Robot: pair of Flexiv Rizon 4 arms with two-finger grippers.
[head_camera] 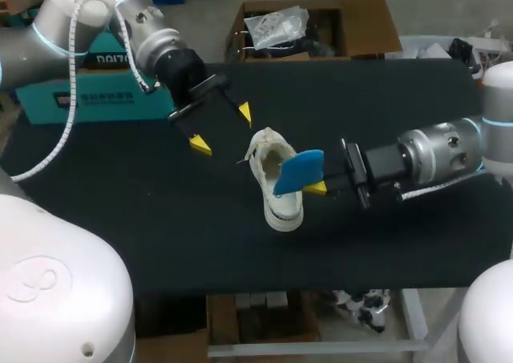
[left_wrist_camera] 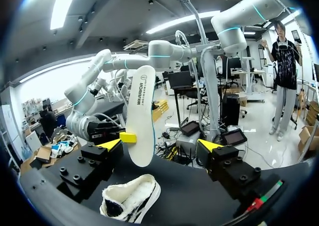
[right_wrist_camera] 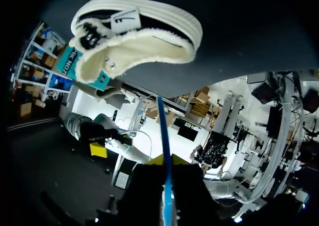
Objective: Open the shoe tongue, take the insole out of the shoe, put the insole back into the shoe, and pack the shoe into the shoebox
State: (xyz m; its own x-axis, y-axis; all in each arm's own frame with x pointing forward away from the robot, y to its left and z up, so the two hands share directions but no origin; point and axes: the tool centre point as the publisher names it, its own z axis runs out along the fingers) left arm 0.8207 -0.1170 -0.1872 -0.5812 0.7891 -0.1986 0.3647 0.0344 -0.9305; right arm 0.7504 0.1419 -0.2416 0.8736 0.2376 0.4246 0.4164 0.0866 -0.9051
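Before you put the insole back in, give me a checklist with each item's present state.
1. Insole gripped by the right tool: ok, pinched edge-on between both fingers in the right wrist view.
2. Insole fully out of the shoe: ok, it hangs above it.
3. Shoe resting on the table, opening facing up: ok.
4. Left tool open and off the shoe: ok, it hovers beside the toe end.
5. Shoe opening spread wide enough for the insole: cannot tell.
6. Insole lined up with the shoe's length: not yet.
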